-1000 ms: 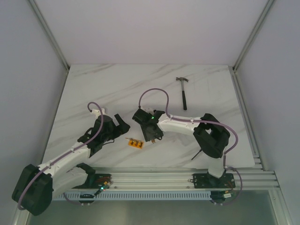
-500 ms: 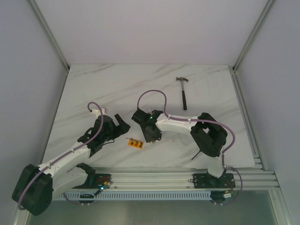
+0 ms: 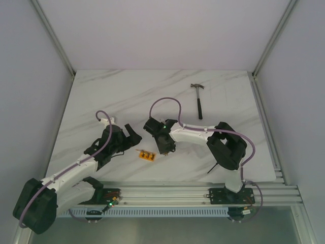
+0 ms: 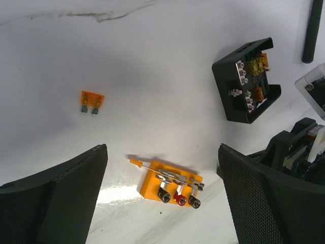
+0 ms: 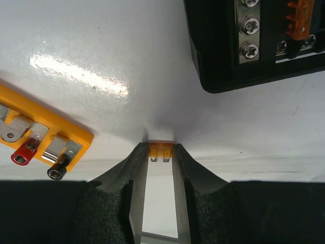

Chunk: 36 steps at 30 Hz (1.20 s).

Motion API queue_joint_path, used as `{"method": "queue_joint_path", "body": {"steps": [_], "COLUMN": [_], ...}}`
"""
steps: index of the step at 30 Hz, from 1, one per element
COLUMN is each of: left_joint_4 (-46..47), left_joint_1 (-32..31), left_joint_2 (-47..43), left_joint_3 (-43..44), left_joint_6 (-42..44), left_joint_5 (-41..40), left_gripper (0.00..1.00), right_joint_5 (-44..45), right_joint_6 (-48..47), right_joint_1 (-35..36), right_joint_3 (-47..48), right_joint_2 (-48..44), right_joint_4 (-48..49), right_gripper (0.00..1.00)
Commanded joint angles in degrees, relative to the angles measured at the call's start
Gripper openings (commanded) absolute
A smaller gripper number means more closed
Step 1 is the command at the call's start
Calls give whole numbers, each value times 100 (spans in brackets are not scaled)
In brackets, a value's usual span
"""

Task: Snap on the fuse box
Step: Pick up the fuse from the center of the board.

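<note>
The black fuse box (image 4: 247, 81) lies open-side up on the white table, with screws and orange fuses inside; its corner also shows in the right wrist view (image 5: 254, 46). My right gripper (image 5: 160, 152) is shut on a small orange fuse (image 5: 160, 150) right at the table surface, just in front of the box. In the top view the right gripper (image 3: 166, 146) is at mid-table, and I cannot tell the box apart from the wrist there. My left gripper (image 4: 162, 152) is open and empty above the orange terminal strip (image 4: 172, 184), and shows left of it in the top view (image 3: 133, 136).
The orange strip with two black sockets (image 3: 147, 155) and a red one lies between the arms and left of the right fingers (image 5: 40, 133). A loose orange fuse (image 4: 92, 101) lies on the table. A hammer (image 3: 198, 100) lies at the back right.
The right wrist has shifted slightly left and back over the second. The left arm and the orange strip have not moved.
</note>
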Motion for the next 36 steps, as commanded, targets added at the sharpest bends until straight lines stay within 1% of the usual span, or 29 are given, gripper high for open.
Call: {"method": "queue_joint_path", "body": {"steps": [1,6,9,12,19,21,24,30,33,36], "left_joint_4": [258,794,1217,1614,2698,2924,3097,3449,3479,3600], "left_joint_1": [19,-182,-481,-807,-1522,-1701,-1912,-2036,-2072,-2092], "left_joint_2": [-144,-277,-326,-334,-247,-174,-91,68,187,294], "left_joint_3": [59,-2,-84,-141,-232,-231,-184,-125,-49,-19], "left_joint_6": [209,367,403,416,810,948,1134,1303,1348,1369], "left_joint_5": [360,615,532,350,25,-56,-242,-277,-336,-346], "left_gripper": [97,90,87,80,72,65,59,50,45,41], "right_joint_5": [354,733,919,1005,1072,1100,1104,1043,1010,943], "right_joint_6": [116,362,551,732,1120,1194,1281,1387,1421,1440], "right_joint_1": [-10,-11,-11,-8,1,7,9,18,12,13], "right_joint_3": [-221,-283,-359,-513,-926,-1014,-1170,-1367,-1411,-1455], "right_joint_2": [-199,-896,-1302,-1722,-2651,-2783,-2945,-3093,-3121,-3129], "right_joint_4": [102,376,608,950,1757,1873,2027,2251,2320,2383], "right_gripper": [22,21,22,22,21,21,21,22,22,22]}}
